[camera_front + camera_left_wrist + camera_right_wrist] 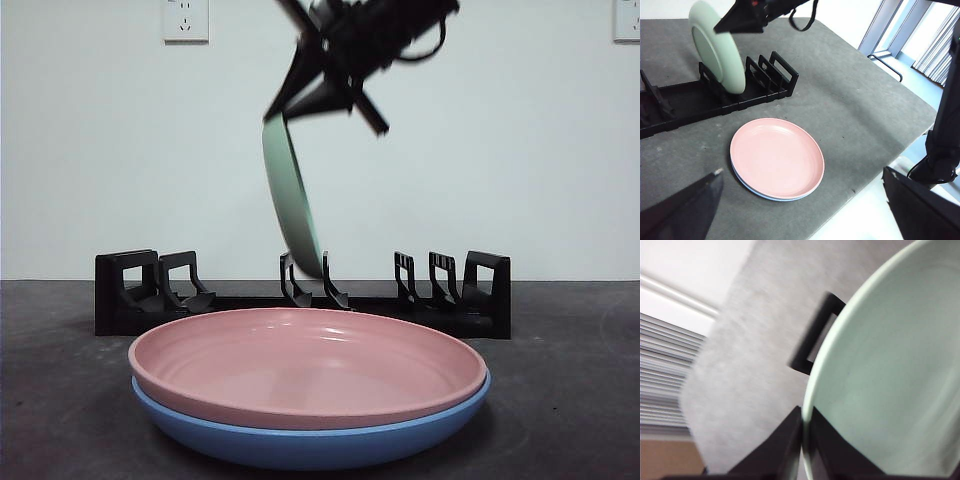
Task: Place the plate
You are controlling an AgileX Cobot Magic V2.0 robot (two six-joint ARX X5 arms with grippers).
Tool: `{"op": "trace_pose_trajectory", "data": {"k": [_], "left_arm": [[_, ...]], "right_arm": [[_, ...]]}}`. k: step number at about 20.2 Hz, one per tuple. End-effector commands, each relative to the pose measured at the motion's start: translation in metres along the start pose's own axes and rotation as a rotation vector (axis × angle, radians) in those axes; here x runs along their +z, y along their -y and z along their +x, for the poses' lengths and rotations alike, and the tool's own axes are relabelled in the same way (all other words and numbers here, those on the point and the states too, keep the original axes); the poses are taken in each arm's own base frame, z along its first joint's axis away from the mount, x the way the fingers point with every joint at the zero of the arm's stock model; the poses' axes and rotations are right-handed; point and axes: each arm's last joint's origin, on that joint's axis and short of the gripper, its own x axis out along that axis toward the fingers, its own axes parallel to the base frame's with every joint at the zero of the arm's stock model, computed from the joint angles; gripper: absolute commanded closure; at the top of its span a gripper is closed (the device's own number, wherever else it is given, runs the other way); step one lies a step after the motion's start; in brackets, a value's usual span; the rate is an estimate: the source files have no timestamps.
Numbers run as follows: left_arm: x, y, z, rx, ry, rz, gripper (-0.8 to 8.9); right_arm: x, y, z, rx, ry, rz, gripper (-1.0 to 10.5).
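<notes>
front view. item 1: green plate (291, 200), held on edge, tilted, its lower rim down between 2 middle prongs of the black rack (300, 300); whether it touches the rack floor cannot be told. item 2: right gripper (300, 100), entering from the top of the picture, big and dark, clamped on the plate's upper rim. item 3: the rack, long and low, standing across the dark grey table (560, 400) in front of a white wall (100, 150), other slots unfilled. item 4: pink plate (308, 365), lying flat, near the camera, stacked in a blue plate (300, 445) (only the blue rim and underside show). item 5: 2 wall sockets (186, 19), 1 at each upper corner.

left wrist view. item 1: left gripper (800, 210), jaws spread wide apart at the 2 lower corners, nothing between them, well apart from the rack. item 2: pink plate (776, 157) on the blue plate (762, 194), lying on the table (850, 100) beside the rack (715, 95). item 3: green plate (717, 45), standing tilted in a rack slot, the right gripper (740, 22) pinching its top edge.

right wrist view. item 1: right gripper (802, 440), jaws closed onto the rim of the green plate (890, 385), 1 jaw either side of the edge. item 2: a black prong of the rack (815, 335) seen past the plate's rim (picture blurred).
</notes>
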Motion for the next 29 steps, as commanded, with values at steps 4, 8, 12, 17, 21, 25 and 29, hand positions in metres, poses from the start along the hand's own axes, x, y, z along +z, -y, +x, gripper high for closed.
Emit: {"op": "trace_pose_trajectory", "data": {"k": [4,8,12,17,21,25,29], "left_arm": [[0.003,0.002,-0.004,-0.01,0.026,0.061,3.18],[0.004,0.002,-0.004,-0.01,0.028,0.083,3.18],[0.004,0.002,-0.004,-0.003,0.03,0.094,3.18],[0.005,-0.001,-0.004,0.075,0.042,0.093,3.18],[0.005,-0.001,-0.004,0.093,0.046,0.093,3.17],[0.005,-0.001,-0.003,0.094,0.045,0.092,3.18],[0.005,-0.002,-0.003,0.106,0.045,0.092,3.17]], "right_arm": [[0.005,-0.064,-0.07,0.059,0.121,-0.128,9.4],[-0.008,-0.084,-0.098,0.035,0.098,-0.199,9.4],[-0.027,-0.1,-0.112,-0.045,0.038,-0.266,9.4],[-0.049,-0.107,-0.117,-0.114,-0.087,-0.316,9.4],[-0.066,-0.113,-0.114,-0.135,-0.194,-0.396,9.4],[-0.08,-0.121,-0.107,-0.113,-0.272,-0.433,9.4],[-0.099,-0.13,-0.096,-0.128,-0.341,-0.519,9.4]]}}
